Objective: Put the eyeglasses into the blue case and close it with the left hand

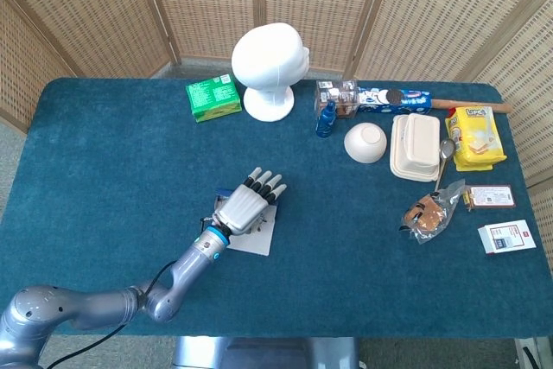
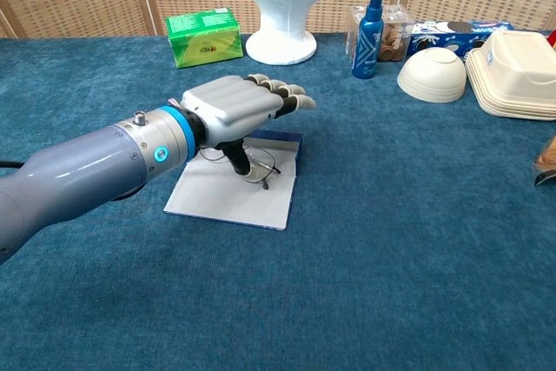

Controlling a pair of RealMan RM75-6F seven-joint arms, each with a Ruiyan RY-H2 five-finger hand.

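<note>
The eyeglasses [image 2: 258,165] lie on the white inner face of the opened case [image 2: 228,199], whose blue edge [image 2: 276,137] shows at its far side. My left hand [image 2: 236,109] hovers over the case's far half with fingers stretched forward. Its thumb [image 2: 235,160] points down and is at the glasses' right lens. In the head view the hand [image 1: 247,206] covers most of the case [image 1: 257,240], and the glasses are hidden there. The right hand does not appear in either view.
At the back stand a green box [image 1: 213,97], a white mannequin head [image 1: 270,66] and a blue spray bottle [image 1: 326,118]. A white bowl [image 1: 365,142], a clamshell box [image 1: 415,147] and snack packs [image 1: 474,136] fill the right side.
</note>
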